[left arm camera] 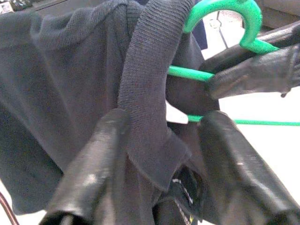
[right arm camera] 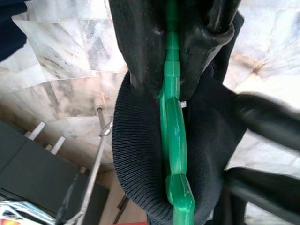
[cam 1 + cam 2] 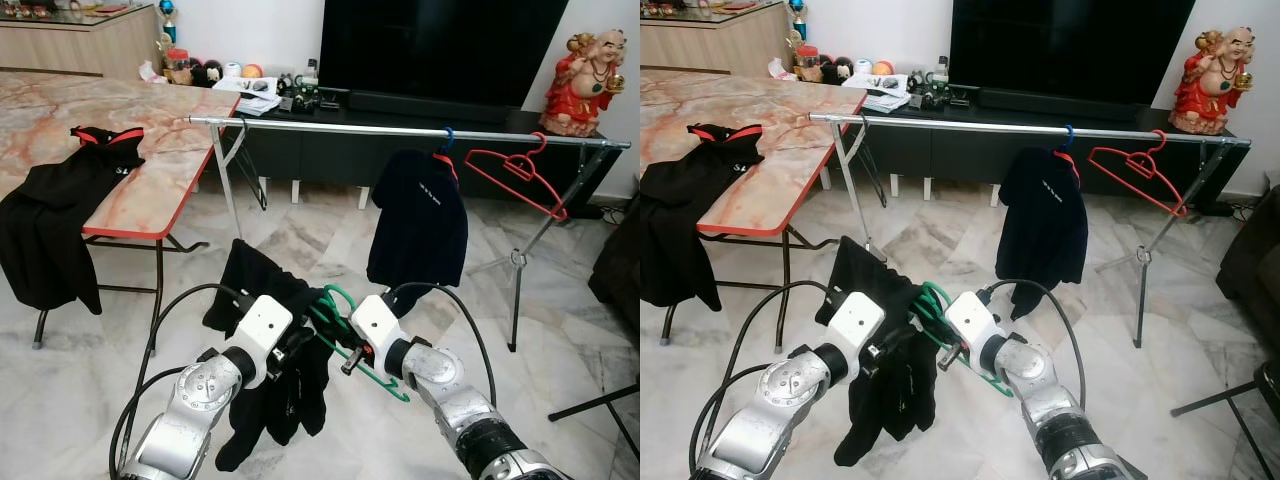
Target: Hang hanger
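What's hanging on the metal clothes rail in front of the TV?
On the metal rail hang a dark shirt on a hanger whose blue hook shows, and an empty red hanger. The shirt covers the rest of its hanger.

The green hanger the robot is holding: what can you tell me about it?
The green hanger looks like thin glossy plastic, with a curved hook at the top. It is held low in front of the robot, above the marble floor and short of the clothes rail. A black garment is draped on it, the ribbed collar around one of its arms. The right gripper clamps it; the left gripper is open around the collar.
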Controlling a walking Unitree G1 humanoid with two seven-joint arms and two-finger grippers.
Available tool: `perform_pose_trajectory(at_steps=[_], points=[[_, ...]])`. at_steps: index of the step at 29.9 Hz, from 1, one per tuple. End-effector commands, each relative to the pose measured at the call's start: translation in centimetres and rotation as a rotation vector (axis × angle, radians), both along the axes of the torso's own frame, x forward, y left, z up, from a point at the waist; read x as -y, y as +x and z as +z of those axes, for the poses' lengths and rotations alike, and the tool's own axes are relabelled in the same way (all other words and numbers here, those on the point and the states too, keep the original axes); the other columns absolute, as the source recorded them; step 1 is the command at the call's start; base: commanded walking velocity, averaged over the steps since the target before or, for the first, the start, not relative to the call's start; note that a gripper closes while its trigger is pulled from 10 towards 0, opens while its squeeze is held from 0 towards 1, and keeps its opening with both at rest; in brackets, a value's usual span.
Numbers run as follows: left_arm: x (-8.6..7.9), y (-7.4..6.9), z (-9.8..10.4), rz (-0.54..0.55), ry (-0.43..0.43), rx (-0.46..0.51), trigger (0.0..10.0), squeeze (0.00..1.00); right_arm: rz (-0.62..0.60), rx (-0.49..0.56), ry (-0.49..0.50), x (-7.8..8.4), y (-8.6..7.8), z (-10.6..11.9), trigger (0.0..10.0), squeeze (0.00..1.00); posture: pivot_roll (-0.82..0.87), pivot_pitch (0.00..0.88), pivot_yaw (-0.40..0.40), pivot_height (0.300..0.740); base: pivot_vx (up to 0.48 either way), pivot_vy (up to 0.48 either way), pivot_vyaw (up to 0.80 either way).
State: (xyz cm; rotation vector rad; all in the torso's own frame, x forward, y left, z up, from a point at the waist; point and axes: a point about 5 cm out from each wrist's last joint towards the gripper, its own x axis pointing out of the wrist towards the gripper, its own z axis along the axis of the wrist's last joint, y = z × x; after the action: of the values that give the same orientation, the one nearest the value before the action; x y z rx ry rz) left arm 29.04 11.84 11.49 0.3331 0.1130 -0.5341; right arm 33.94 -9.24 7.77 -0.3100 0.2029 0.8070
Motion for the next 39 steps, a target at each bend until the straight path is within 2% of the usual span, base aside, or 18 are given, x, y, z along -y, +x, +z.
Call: perform_pose_trajectory(at_steps=[1,2,4,12,13,18,23,34,39], points=[[0.2,0.0,0.5,0.007,0.013,0.019,10.0,1.0,-0.027,0.034,0.038,0.0,0.8,1.2,0.0,0.0,0.19,0.0,-0.109,0.74,0.0,0.0,0.0],[0.2,0.0,0.5,0.015,0.018,0.025,10.0,1.0,-0.025,0.035,0.04,-0.1,0.8,1.3,0.0,0.0,0.19,0.0,-0.11,0.74,0.0,0.0,0.0],[0.2,0.2,0.4,0.038,0.02,0.021,10.0,0.0,-0.024,0.037,0.045,-0.3,0.8,1.3,0.0,0.0,0.19,0.0,-0.109,0.74,0.0,0.0,0.0],[1.2,0.6,-0.4,0.069,0.009,-0.003,10.0,0.0,-0.019,0.038,0.054,-0.6,0.7,1.3,0.0,0.0,0.18,0.0,-0.107,0.74,0.0,0.0,0.0],[1.2,1.0,-0.6,0.117,0.006,-0.007,10.0,0.0,-0.015,0.037,0.047,-0.6,0.7,1.2,0.0,0.0,0.18,0.0,-0.107,0.74,0.0,0.0,0.0],[0.7,1.8,-0.2,0.198,0.004,0.014,10.0,0.0,-0.008,0.035,0.056,-0.8,0.5,1.2,0.0,0.0,0.17,0.0,-0.107,0.74,0.0,0.0,0.0],[-0.2,2.7,0.2,0.289,0.045,0.064,10.0,0.0,0.005,0.031,0.057,-1.2,0.3,1.0,0.0,0.0,0.18,0.0,-0.111,0.74,0.0,0.0,0.0],[0.6,2.9,-0.5,0.269,0.039,0.032,10.0,0.0,0.021,0.031,0.066,-1.5,0.3,1.2,0.0,0.0,0.17,0.0,-0.113,0.74,0.0,0.0,0.0],[0.9,3.1,-0.7,0.3,-0.004,0.012,10.0,0.0,0.041,0.028,0.065,-1.8,0.1,1.0,0.0,0.0,0.17,0.0,-0.113,0.74,0.0,0.0,0.0]])
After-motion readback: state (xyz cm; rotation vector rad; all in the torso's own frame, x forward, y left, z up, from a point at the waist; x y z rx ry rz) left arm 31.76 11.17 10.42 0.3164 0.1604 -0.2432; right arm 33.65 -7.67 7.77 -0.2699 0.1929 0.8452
